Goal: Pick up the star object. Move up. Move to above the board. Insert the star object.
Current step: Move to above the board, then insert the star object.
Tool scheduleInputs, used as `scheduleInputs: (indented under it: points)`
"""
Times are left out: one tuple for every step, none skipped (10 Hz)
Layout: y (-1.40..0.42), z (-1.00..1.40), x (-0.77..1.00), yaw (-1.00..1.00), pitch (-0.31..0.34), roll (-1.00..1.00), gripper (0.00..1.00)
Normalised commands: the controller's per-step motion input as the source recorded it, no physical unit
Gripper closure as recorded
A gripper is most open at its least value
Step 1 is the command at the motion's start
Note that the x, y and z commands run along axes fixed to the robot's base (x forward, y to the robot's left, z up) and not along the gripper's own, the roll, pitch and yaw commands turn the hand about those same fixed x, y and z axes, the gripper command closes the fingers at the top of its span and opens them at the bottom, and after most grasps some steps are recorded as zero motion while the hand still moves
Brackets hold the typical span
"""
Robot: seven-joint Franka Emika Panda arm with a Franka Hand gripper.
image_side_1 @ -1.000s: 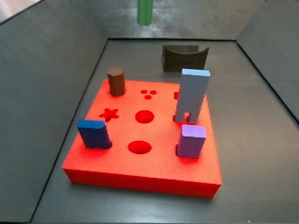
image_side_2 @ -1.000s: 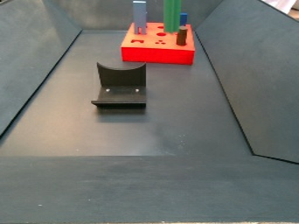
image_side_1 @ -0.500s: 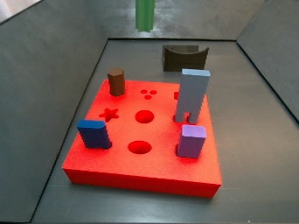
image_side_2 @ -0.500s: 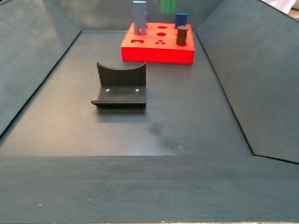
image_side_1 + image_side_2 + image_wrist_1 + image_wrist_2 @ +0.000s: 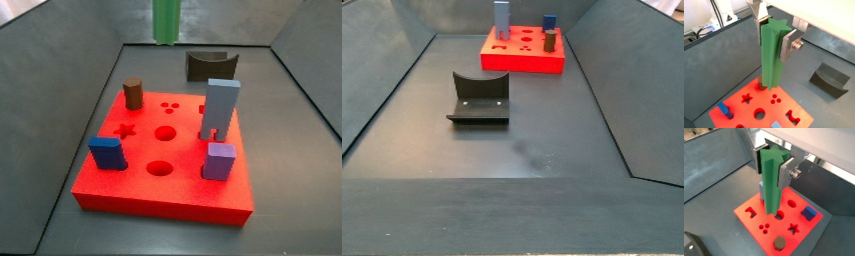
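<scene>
My gripper (image 5: 774, 30) is shut on the green star object (image 5: 771, 60), a long prism held upright by its top end; both wrist views show it (image 5: 773, 178) between the silver fingers (image 5: 785, 170). It hangs high above the red board (image 5: 791, 102). The board's star hole (image 5: 747, 98) lies below and to one side of the prism's lower end, and also shows in the wrist view (image 5: 793, 228). In a side view only the prism's lower end (image 5: 166, 20) shows, above the board's (image 5: 187, 200) far edge, away from the star hole (image 5: 126, 130). The gripper is out of both side views.
On the board stand a brown cylinder (image 5: 134, 94), a blue block (image 5: 107, 153), a purple block (image 5: 221, 161) and a tall light-blue block (image 5: 221, 108), with several round holes between. The dark fixture (image 5: 211, 65) stands behind the board; it also shows in a side view (image 5: 480, 97).
The green star object has risen. In one side view more of it shows at the top; in the other it has left the frame.
</scene>
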Motion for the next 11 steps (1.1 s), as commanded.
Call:
scheduleInputs:
  points:
    - [-0.19,0.06,0.07,0.01,0.106,0.02,1.0]
    - [0.0,-0.1,0.0,0.0,0.0,0.01,1.0]
    - [0.0,-0.01,0.0,0.0,0.0,0.0,1.0]
    - [0.0,-0.04,0.0,0.0,0.0,0.0,1.0]
    - [-0.08,-0.07,-0.51,-0.33,0.0,0.0,1.0]
    - [0.0,-0.07,-0.05,-0.99,0.0,0.0,1.0]
    - [0.0,-0.1,0.0,-1.0,0.0,0.0,1.0]
    - [0.0,-0.24,0.0,-1.0,0.0,-0.04,1.0]
    - [0.0,-0.15,0.24,-0.22,0.0,-0.03,1.0]
    - [-0.2,-0.33,0.0,0.01,-0.146,0.0,1.0]
    - [-0.25,-0.8,-0.04,-0.23,-0.027,0.0,1.0]
